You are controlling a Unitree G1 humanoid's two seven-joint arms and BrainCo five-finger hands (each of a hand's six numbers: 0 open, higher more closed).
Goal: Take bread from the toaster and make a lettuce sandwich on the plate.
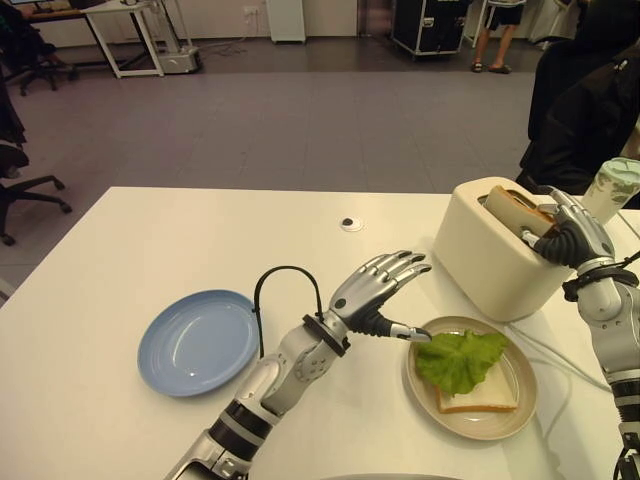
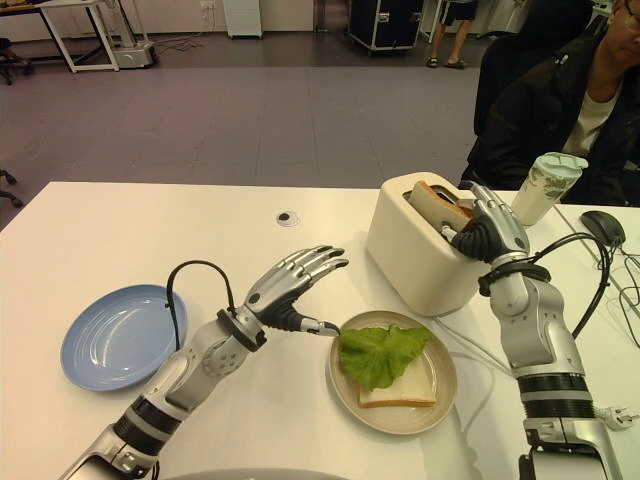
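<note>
A cream toaster point(image 1: 495, 255) stands at the right of the table with a slice of bread point(image 1: 518, 207) sticking out of its slot. My right hand point(image 2: 488, 233) is at the top of the toaster, fingers curled around that slice. In front of the toaster a beige plate point(image 2: 346, 395) holds a slice of white bread point(image 2: 400, 389) with a green lettuce leaf point(image 2: 379, 351) on top. My left hand point(image 2: 290, 281) hovers open just left of the beige plate, one fingertip near its rim.
A blue plate point(image 1: 198, 340) lies at the left of the table. A lidded cup point(image 2: 545, 187) and a computer mouse point(image 2: 600, 226) sit behind the toaster at the right. A small round grommet point(image 1: 351, 223) is set in the tabletop. Cables run along the right edge.
</note>
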